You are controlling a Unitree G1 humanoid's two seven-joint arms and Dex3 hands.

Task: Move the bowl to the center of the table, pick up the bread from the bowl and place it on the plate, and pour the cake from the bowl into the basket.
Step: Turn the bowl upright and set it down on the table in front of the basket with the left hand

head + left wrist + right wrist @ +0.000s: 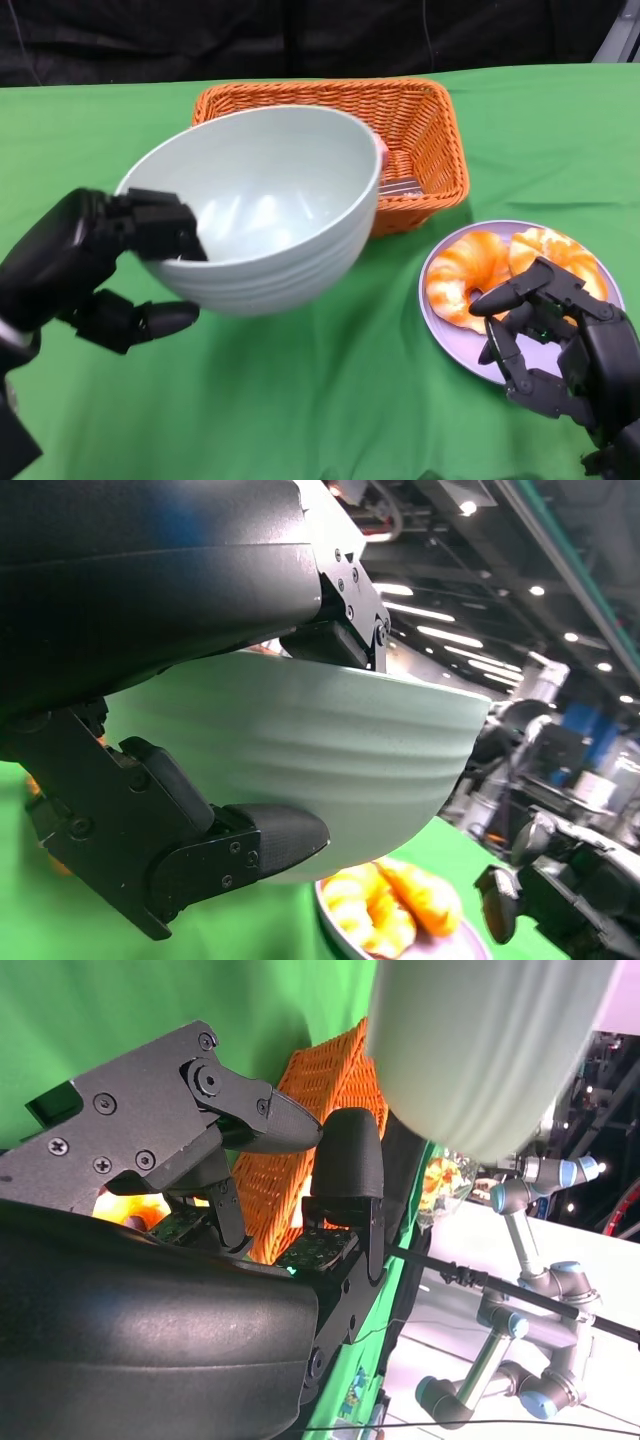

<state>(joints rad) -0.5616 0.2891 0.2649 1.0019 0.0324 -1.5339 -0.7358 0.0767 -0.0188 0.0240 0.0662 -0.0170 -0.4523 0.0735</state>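
Gripping the smooth, ribbed bowl (262, 205), your left hand (95, 265) tilts it toward the woven basket (420, 130). Your right hand (560, 340) hovers empty, fingers nearly closed, over the glossy bread (465, 275) on the round plate (440, 320).

basket (430, 130) interior mostly hidden behind raised bowl (270, 200), cake not discernible

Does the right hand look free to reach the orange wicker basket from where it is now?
Probably yes: the right hand is empty over the lavender plate, with bare green cloth between it and the orange wicker basket.
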